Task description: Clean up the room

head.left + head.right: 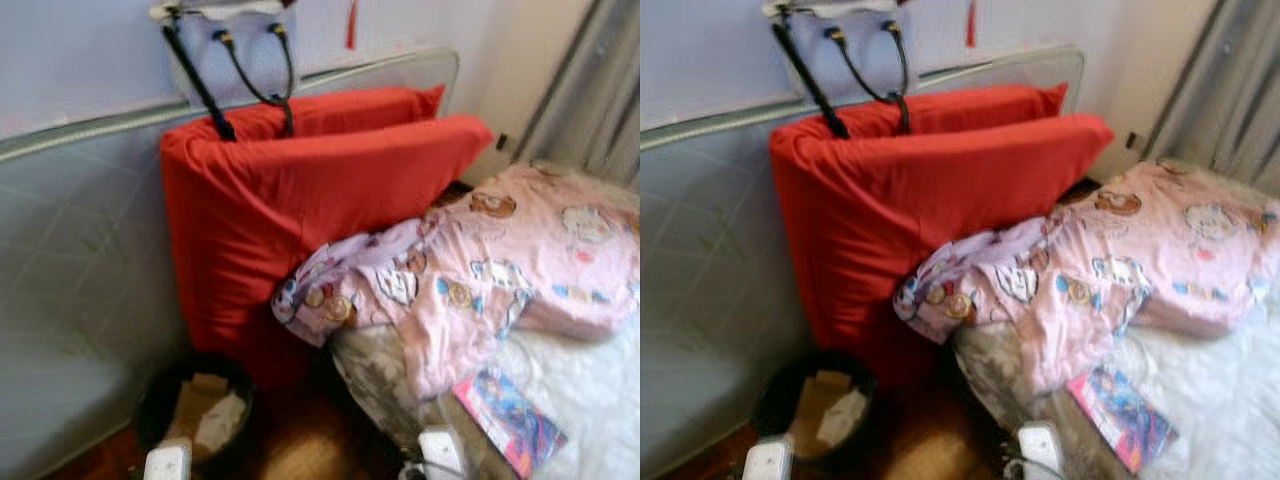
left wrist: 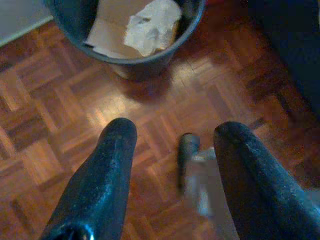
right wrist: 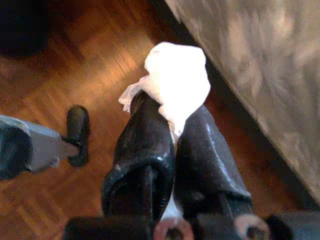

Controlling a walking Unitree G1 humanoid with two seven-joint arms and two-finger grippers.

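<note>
Right wrist view has the right claw point(image 3: 172, 122) clamped tight on one crumpled white tissue point(image 3: 177, 82), sticking out past the fingertips like a soft wrinkly wad, up over the parquet floor point(image 3: 75, 65) right beside the bed's side edge point(image 3: 265, 75). Left claw point(image 2: 172, 150) hangs with its two fingers spread apart and nothing between them, over the same reddish-brown wood floor, near the one dark round bin point(image 2: 135, 60). Bin's got a piece of brown cardboard point(image 2: 112, 25) and a scrunched white paper point(image 2: 152, 25) in it.

Room-wise: bin sits on the floor at the foot of a big red cushion point(image 1: 300, 200) leaning on a grey upright mattress point(image 1: 80, 260). One pale handbag point(image 1: 235, 50) with black straps hangs above it. On the bed there's a pink cartoon-print blanket point(image 1: 500, 260) bunched up, plus one colourful booklet point(image 1: 510, 420) at the near edge. Grey curtain point(image 1: 590, 90) in the far corner.
</note>
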